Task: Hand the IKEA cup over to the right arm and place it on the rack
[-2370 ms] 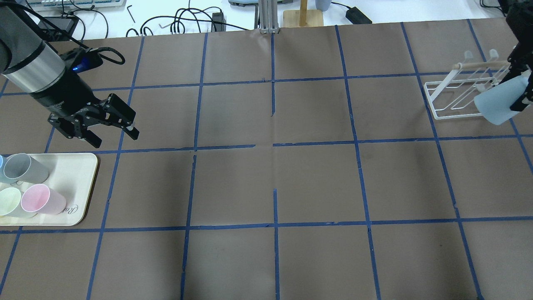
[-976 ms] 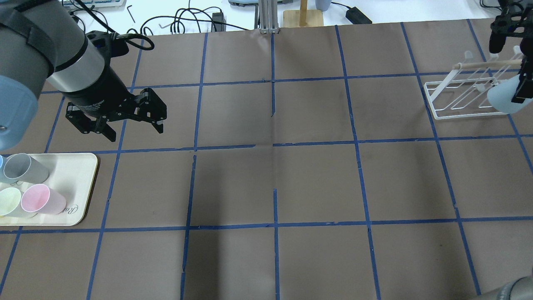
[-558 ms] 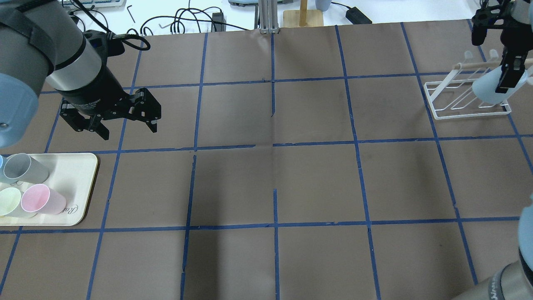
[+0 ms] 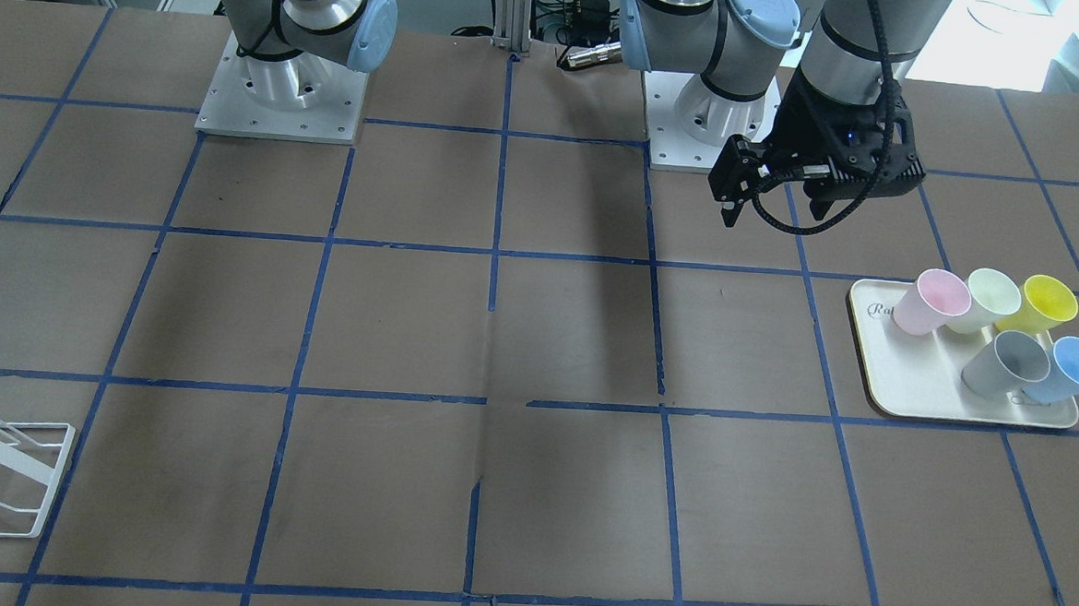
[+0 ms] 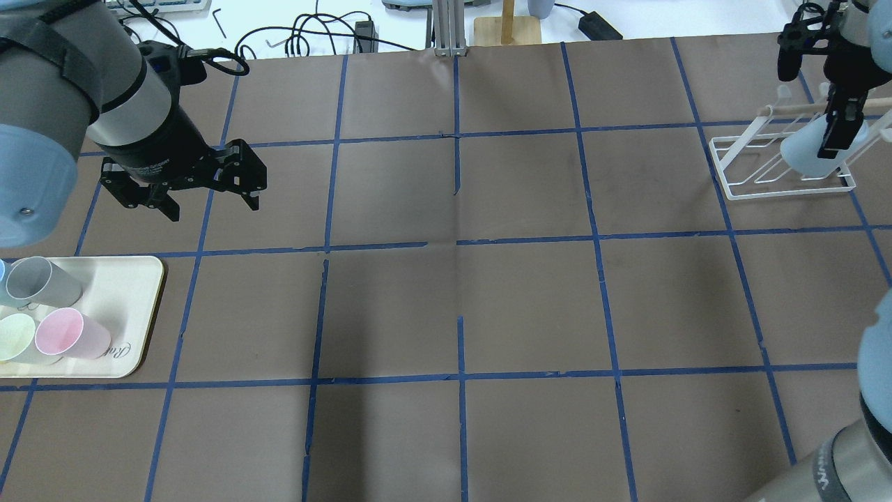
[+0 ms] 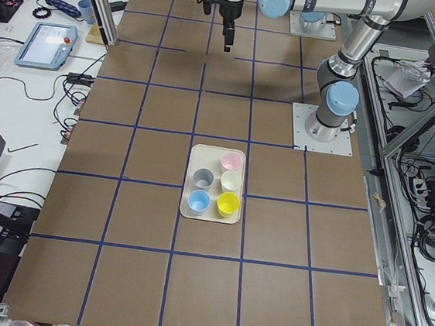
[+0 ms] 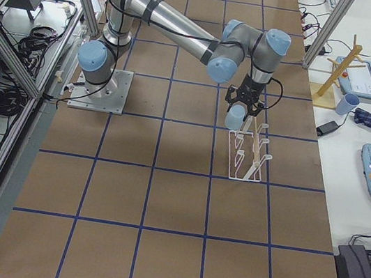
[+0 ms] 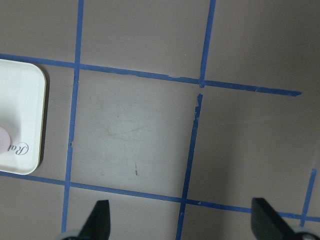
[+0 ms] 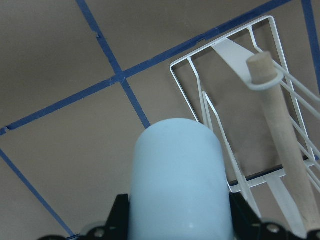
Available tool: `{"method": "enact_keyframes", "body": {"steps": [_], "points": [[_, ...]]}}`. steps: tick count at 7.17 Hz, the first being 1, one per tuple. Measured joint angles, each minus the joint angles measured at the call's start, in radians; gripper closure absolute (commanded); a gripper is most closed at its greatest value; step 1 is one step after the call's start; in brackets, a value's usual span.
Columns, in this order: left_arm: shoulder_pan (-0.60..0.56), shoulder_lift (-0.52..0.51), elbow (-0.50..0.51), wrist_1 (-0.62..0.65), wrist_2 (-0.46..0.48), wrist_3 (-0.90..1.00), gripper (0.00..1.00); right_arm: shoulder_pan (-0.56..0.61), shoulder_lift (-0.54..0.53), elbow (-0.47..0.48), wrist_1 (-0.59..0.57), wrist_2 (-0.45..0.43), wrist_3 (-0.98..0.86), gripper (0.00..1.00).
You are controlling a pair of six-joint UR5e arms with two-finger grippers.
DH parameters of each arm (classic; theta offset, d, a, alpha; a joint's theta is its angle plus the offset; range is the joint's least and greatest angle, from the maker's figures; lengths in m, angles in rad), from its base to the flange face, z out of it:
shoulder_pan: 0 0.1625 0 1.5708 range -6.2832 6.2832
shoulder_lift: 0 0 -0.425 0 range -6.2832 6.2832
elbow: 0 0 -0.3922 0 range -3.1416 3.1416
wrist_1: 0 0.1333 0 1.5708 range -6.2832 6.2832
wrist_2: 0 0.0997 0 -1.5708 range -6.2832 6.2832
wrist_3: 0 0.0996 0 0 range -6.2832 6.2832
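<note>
Pale-blue IKEA cup (image 9: 177, 180) sits clamped in the right end effector (image 9: 178, 212), arm stretched far out, wrist pointing down. The rack (image 9: 231, 51) lies just below. The left end effector (image 5: 212, 208) hangs wide open, empty, above the tabletop (image 5: 529, 307).

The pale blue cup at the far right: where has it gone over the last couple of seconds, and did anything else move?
The IKEA cup, still clamped in the right gripper, swung in from the rack's outer side to over its rods. The left gripper, still open and empty, shifted a little toward the table's middle and turned. The tray and its cups stayed put.
</note>
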Motion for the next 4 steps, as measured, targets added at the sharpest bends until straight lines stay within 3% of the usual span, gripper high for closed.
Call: {"method": "enact_keyframes", "body": {"steps": [1, 2, 4], "points": [[0.0, 0.0, -0.003, 0.005, -0.002, 0.0, 0.0, 0.0, 0.009, 0.0, -0.013, 0.001, -0.001, 0.5], [0.0, 0.001, -0.006, 0.011, -0.002, 0.0, 0.0, 0.001, 0.016, 0.0, -0.021, 0.002, -0.002, 0.41], [-0.001, 0.001, -0.011, 0.029, -0.004, -0.001, 0.0, 0.01, 0.031, -0.001, -0.032, 0.003, -0.003, 0.0]]}}
